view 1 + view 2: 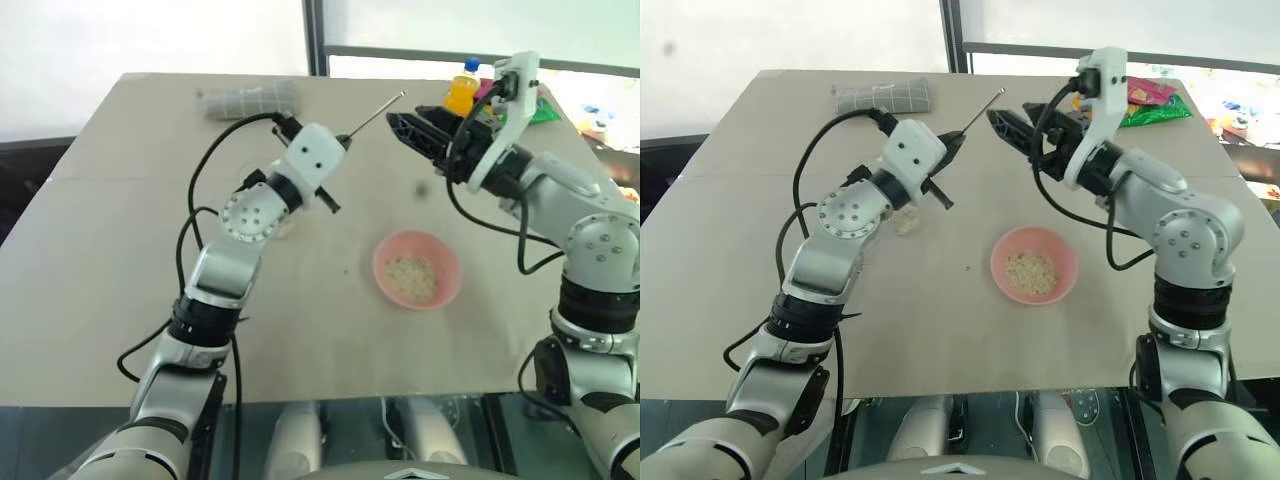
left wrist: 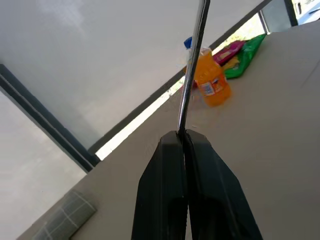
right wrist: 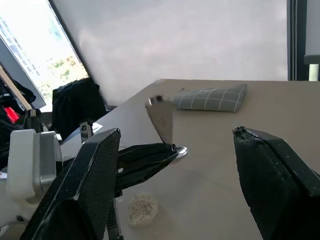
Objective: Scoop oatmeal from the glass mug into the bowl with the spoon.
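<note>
The left pincer (image 1: 958,142) is clenched on the spoon (image 1: 372,114), gripping it at one end so the slim metal shaft juts straight out past the fingertips, up and away over the tabletop (image 1: 120,280); which end is pinched cannot be told from the head views, though the right wrist view shows a shiny rounded bit at the black tips, so it may well be held by the scoop end with the handle pointing outward. That would explain why the right pincer (image 1: 418,128) hangs just beyond the spoon's free end, released and spread wide, facing the left one: it looks set for a hand-over or a regrip (a guess, not a thing seen). The bowl (image 1: 417,268) sits well below and nearer the robot than both pincers, on the right pincer's side, with a layer of oatmeal (image 1: 412,277) already in it. The mug (image 1: 905,221) stands under and behind the left pincer, largely hidden by that wrist, a pale clump of oats visible in it. Counted: one spoon, one bowl, one mug, two lots of oats. Beyond the pincers lie one folded grey cloth (image 1: 883,96), one orange bottle (image 1: 462,90) and some bright snack packets (image 1: 1153,103), none of them part of the job.
</note>
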